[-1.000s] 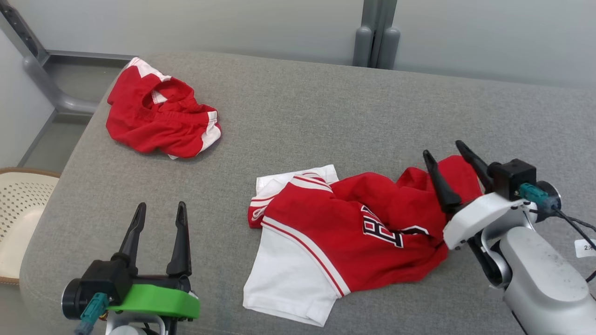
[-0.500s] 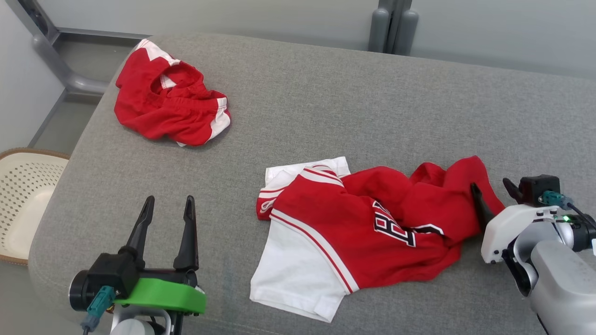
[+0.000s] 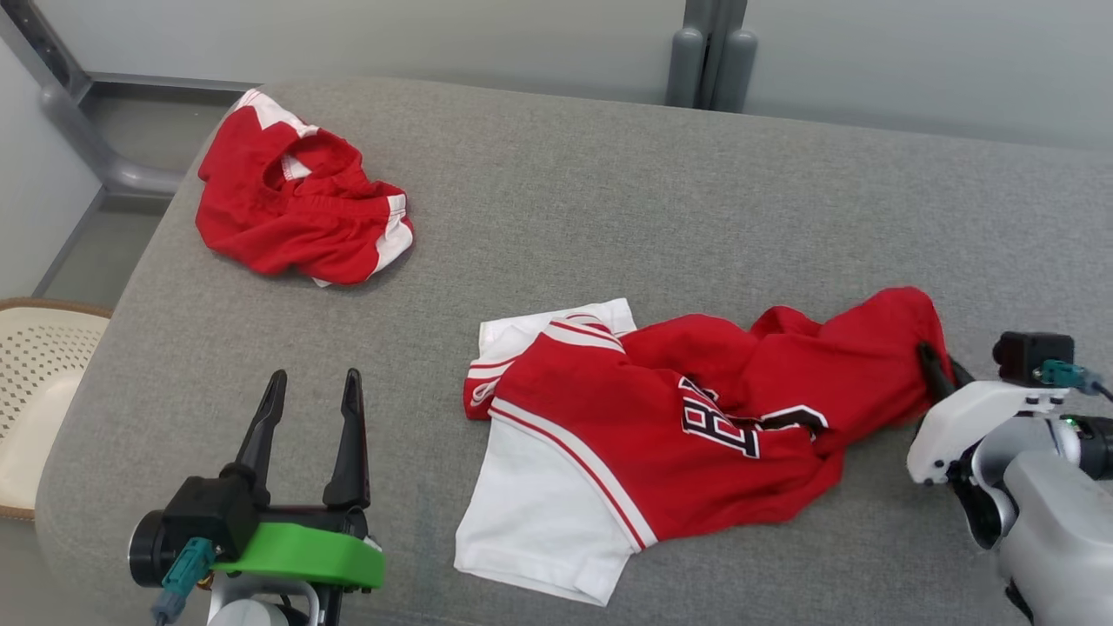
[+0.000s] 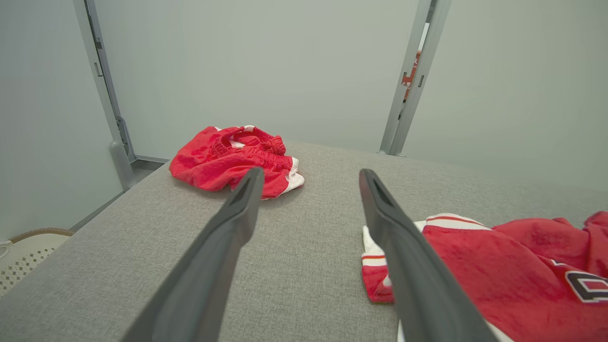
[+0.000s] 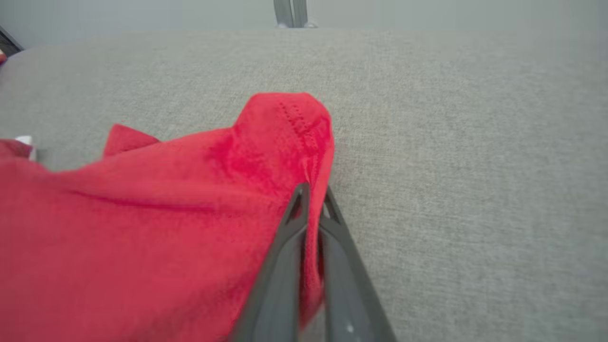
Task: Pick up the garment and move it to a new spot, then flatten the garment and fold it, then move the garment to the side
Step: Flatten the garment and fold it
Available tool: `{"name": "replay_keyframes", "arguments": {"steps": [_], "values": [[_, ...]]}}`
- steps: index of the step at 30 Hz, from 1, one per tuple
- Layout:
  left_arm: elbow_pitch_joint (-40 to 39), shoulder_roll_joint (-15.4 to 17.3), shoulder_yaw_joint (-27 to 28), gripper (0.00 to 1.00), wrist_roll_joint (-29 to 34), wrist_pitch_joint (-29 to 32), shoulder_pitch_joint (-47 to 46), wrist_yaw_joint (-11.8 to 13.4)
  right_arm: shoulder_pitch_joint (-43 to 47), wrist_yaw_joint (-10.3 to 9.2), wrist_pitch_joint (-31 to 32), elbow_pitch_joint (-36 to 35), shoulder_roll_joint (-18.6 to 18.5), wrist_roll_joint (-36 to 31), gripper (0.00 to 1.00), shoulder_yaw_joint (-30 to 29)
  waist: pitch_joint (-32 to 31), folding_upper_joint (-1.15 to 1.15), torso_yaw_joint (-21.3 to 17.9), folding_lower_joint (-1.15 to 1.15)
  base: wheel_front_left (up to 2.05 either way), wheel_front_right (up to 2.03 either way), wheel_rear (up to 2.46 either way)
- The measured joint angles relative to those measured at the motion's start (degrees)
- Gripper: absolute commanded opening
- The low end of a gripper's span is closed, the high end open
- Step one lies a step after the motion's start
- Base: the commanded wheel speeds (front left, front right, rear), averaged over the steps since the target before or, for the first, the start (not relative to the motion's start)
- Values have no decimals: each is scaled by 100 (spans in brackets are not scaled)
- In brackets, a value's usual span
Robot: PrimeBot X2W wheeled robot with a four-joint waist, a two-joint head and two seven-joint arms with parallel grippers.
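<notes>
A red and white garment with black lettering lies crumpled on the grey cushioned surface, right of centre. My right gripper is shut on the garment's red right edge; in the right wrist view the fingers pinch a fold of red cloth. My left gripper stands open at the lower left, apart from the garment, with nothing between its fingers. In the left wrist view its fingers frame bare cushion, and the garment's white sleeve edge lies just beside the right finger.
A second red and white garment lies bunched at the back left of the surface, also seen as the same bunched garment in the left wrist view. A cream perforated basket stands off the left edge. Grey posts rise behind.
My right gripper came down from above the garment to its right edge and shut on the red cloth, drawing that edge slightly rightward. The head camera shifted. The left gripper stayed open.
</notes>
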Motion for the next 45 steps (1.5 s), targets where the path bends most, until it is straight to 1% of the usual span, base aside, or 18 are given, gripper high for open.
{"name": "replay_keyframes", "arguments": {"steps": [3,6,11,13,18,21,24,28,33,34,35,36,37,39,43,45], "values": [[1,1,29,100,-1,1,37,0,-13,0,-96,-220,-190,64,0,-158,-28,0,-92,0,0,0,0],[-1,0,41,100,-20,1,56,3,91,1,-118,-599,-468,82,0,-489,-64,0,-211,0,0,0,0],[-18,0,40,100,-43,0,85,14,453,0,-135,-1361,-853,-59,0,-1302,-100,0,-416,0,0,0,0],[-15,0,36,100,-43,1,83,14,584,0,-135,-1606,-889,-155,0,-1540,-107,0,-476,0,0,0,0],[5,0,5,100,-52,0,70,13,695,-1,-135,-2158,-716,-363,0,-1778,-101,0,-496,0,0,0,0],[16,0,-38,100,-78,1,51,13,599,-1,-32,-2329,-594,-502,0,-1771,-85,0,-435,0,0,0,0],[27,0,-88,100,-109,1,21,13,269,-1,118,-2397,-476,-708,0,-1661,-69,0,-337,0,0,0,0],[31,0,-193,100,-147,0,-36,15,-294,-1,278,-2189,-327,-1060,0,-1454,-31,0,-170,0,0,0,0],[31,0,-326,100,-182,0,-110,24,-950,-1,285,-1459,-58,-1304,0,-1166,46,0,41,0,0,0,0],[33,0,-365,100,-191,1,-123,25,-1052,-1,312,-1204,-12,-1347,9,-1110,67,0,84,0,0,0,0],[35,0,-383,100,-197,1,-136,29,-1129,-1,318,-978,36,-1376,43,-1056,88,0,123,0,0,0,0],[36,0,-410,100,-198,0,-157,36,-1188,-1,314,-751,65,-1397,98,-1007,110,0,159,0,0,0,0],[36,0,-427,100,-199,0,-165,41,-1232,-1,297,-588,76,-1415,100,-971,127,0,185,0,0,0,0],[41,0,-438,100,-202,1,-168,57,-1327,-1,171,-291,78,-1454,100,-915,171,0,232,0,0,0,0],[47,0,-398,100,-204,1,-168,88,-1391,-1,-54,-116,114,-1446,100,-861,201,0,192,0,0,0,0],[53,-1,-355,100,-196,1,-161,92,-1388,-1,-104,-156,46,-1441,100,-893,192,0,121,0,0,0,0]]}}
